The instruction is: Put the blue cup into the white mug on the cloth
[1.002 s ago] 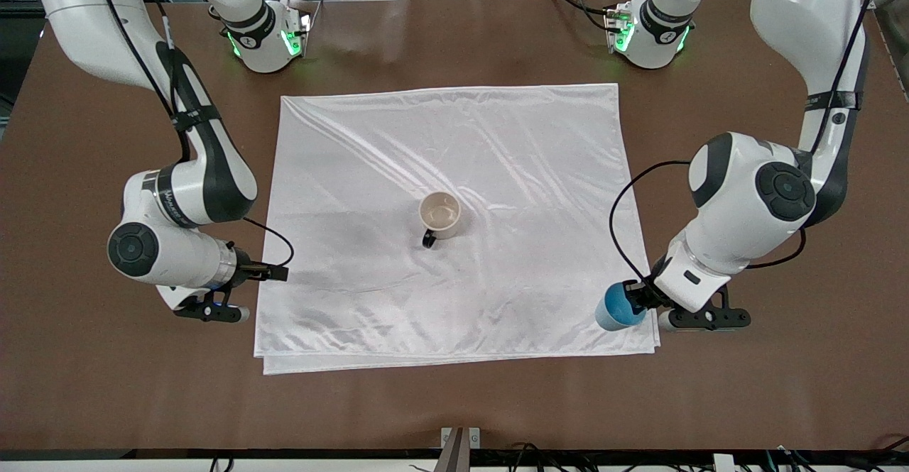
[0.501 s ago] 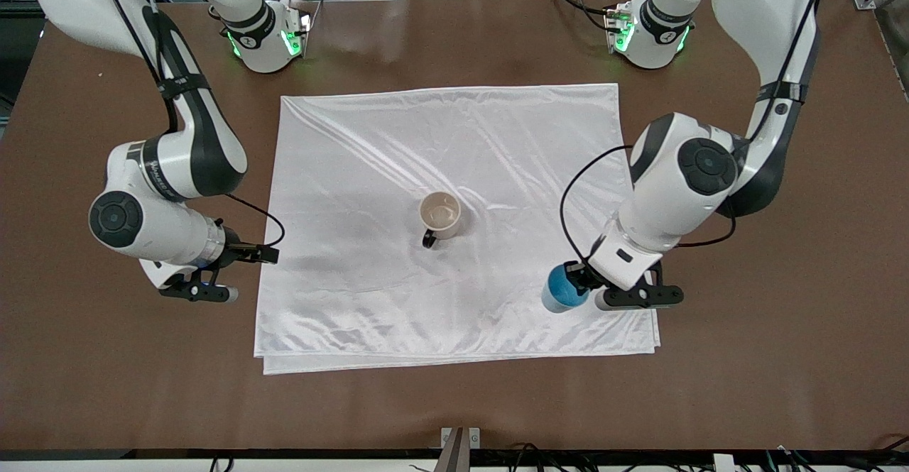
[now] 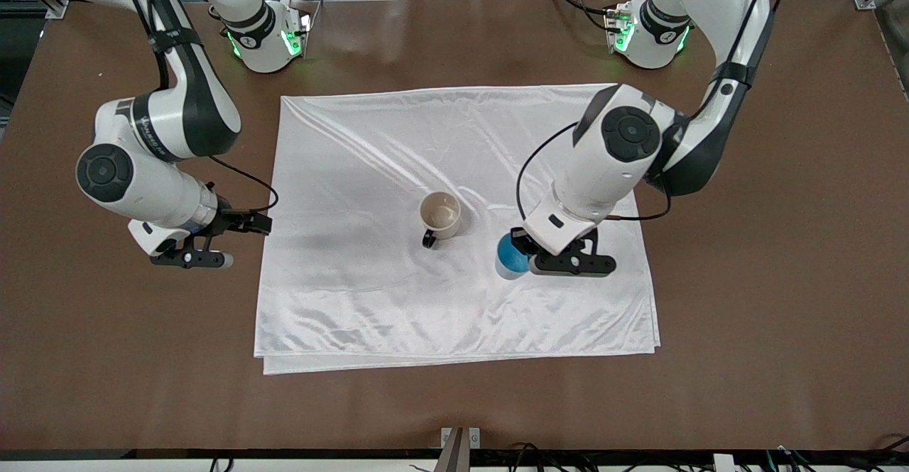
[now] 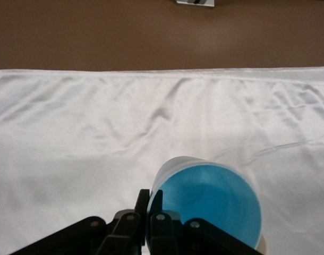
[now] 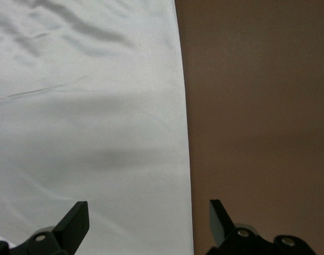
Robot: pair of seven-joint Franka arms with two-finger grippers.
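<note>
The cream-white mug (image 3: 440,215) stands upright near the middle of the shiny white cloth (image 3: 426,138), its black handle turned toward the front camera. My left gripper (image 3: 522,247) is shut on the rim of the light-blue cup (image 3: 510,259), one finger inside and one outside. It holds the cup upright over the cloth, beside the mug toward the left arm's end. The left wrist view shows the cup's blue inside (image 4: 210,204) at my left gripper (image 4: 150,196), with cloth (image 4: 98,133) below. My right gripper (image 3: 248,225) hangs open and empty over the cloth's edge (image 5: 87,106) at the right arm's end, its jaws (image 5: 148,218) wide apart.
The brown table (image 3: 767,280) surrounds the cloth on every side. Both arm bases stand along the table's edge farthest from the front camera. A small metal bracket (image 3: 460,435) sits at the table's edge nearest that camera.
My left arm has carried the blue cup from the cloth's corner near the front camera inward toward the mug. The right arm has drawn away from the front camera, still open.
</note>
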